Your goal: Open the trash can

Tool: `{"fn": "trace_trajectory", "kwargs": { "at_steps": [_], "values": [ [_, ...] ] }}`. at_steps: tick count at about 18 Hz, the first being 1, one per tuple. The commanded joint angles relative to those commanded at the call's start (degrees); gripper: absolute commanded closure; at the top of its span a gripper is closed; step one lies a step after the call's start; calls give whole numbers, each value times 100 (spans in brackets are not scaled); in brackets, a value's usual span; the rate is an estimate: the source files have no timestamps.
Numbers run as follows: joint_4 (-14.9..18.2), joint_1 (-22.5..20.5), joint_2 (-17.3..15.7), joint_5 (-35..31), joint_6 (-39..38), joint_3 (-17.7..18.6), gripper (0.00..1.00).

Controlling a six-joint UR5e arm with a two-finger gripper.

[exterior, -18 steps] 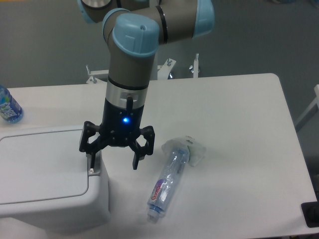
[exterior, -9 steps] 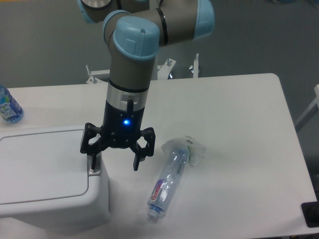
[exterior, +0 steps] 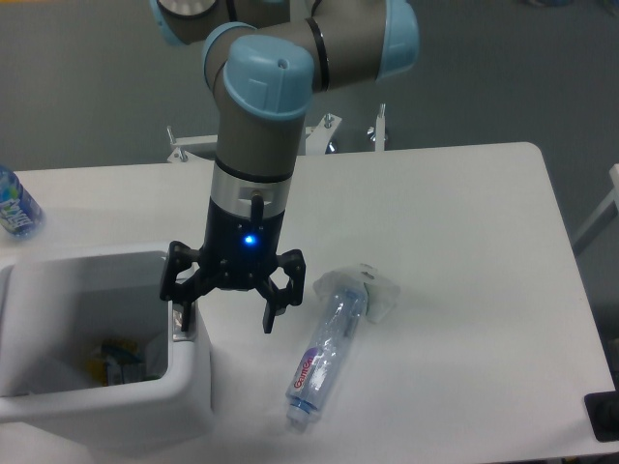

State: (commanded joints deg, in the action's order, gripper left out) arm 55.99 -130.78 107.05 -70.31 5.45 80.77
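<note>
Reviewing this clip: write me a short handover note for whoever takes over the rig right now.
Hand: open, holding nothing, one finger down at the push button on the trash can's right rim.
Trash can: front-left of the table, now open; the lid that covered it half a second ago is out of view, and rubbish shows inside.
Clear bottle lies to its right; a blue bottle stands at the far left edge.
Done: can opened.
Left: probably just lift the hand clear.
</note>
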Motion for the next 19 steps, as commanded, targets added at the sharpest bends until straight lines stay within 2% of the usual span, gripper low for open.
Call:
{"fn": "trace_trajectory", "kwargs": {
  "at_steps": [3, 7, 10, 14, 16, 19],
  "values": [
    [0, -26, -9, 9, -35, -26, 0],
    [-26, -158, -44, -17, 35, -245, 0],
    [-35, -377, -70, -79, 499, -439, 0],
    [43, -641, -246, -1140, 1263, -387, 0],
    [79, -747, -264, -1431, 1773, -343, 0],
    [123, -949, -334, -1696, 2056, -185, 0]
  ]
}}
